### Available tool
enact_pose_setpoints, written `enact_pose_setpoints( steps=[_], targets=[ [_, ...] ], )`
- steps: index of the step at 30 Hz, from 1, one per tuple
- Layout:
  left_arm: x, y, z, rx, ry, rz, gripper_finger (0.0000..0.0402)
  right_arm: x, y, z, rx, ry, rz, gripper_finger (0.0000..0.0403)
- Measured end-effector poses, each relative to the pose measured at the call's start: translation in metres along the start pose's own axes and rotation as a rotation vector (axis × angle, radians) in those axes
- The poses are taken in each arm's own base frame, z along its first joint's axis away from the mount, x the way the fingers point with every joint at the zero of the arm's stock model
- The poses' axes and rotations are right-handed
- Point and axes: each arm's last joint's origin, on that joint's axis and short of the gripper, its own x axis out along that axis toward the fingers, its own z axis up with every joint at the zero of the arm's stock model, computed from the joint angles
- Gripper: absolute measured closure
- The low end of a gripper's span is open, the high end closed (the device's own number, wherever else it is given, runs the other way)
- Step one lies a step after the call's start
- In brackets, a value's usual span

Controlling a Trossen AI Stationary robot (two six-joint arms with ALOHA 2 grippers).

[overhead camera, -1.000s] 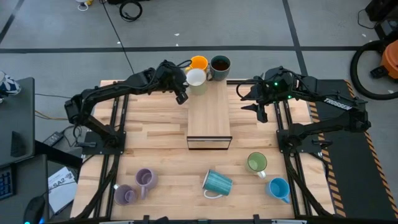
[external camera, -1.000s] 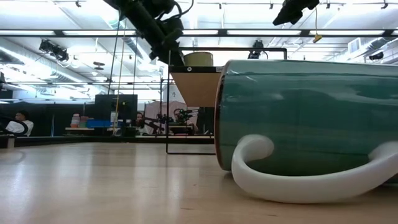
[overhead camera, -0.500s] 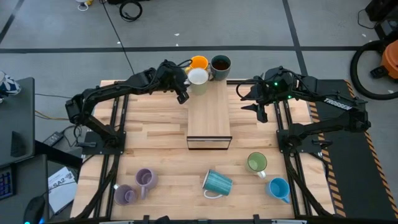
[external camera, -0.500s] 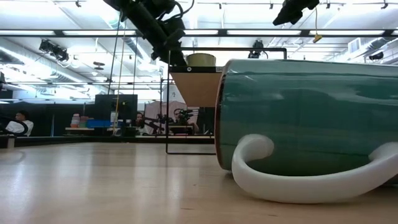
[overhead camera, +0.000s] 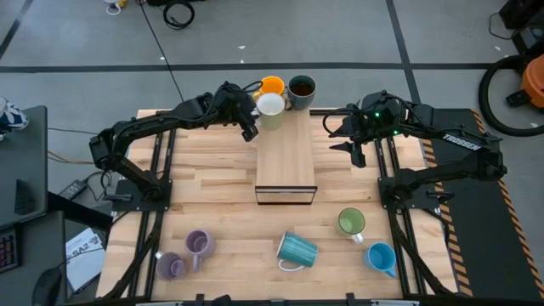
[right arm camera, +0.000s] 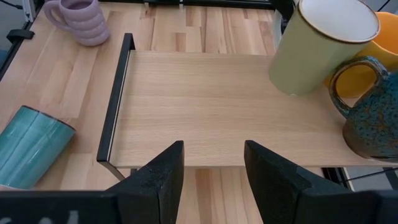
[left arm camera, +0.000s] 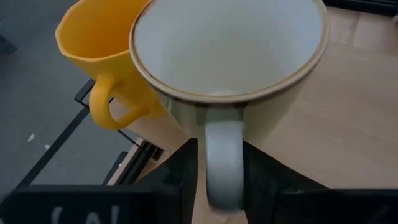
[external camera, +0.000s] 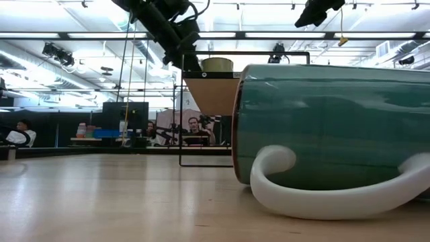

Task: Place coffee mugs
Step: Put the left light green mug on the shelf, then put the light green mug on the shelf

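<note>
From table height the ribbed teal mug [external camera: 329, 124], lying on its side near the table's front edge, blocks the right part of my view. The wooden shelf [overhead camera: 286, 157] stands mid-table; at its far end cluster the pale yellow-green mug [left arm camera: 230, 68], the orange mug [left arm camera: 99, 43] touching it, and the dark teal mug [right arm camera: 367, 112]. My left gripper [left arm camera: 221, 171] straddles the pale mug's handle; whether the fingers [left arm camera: 183, 174] press it I cannot tell. My right gripper [right arm camera: 212, 168] hangs open to the right of the shelf, holding nothing. Two lilac mugs [overhead camera: 185, 253] sit at the front-left corner, the green mug [overhead camera: 350, 223] and bright blue mug [overhead camera: 381, 257] front-right.
</note>
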Motion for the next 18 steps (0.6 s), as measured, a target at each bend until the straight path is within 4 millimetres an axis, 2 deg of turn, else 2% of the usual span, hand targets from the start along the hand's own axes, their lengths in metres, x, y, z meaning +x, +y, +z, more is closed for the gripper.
enact_pose_setpoints(
  steps=[11,18],
  targets=[
    [0.0001,0.0000,-0.0002,0.001,0.001,0.000,0.0205,0.0000,0.0000,0.0000,0.000,0.000,0.000,0.0228],
    [-0.0025,0.0002,-0.0008,0.000,0.007,-0.001,0.0192,-0.0001,0.0000,0.0001,0.000,0.000,0.000,0.0229]
  ],
)
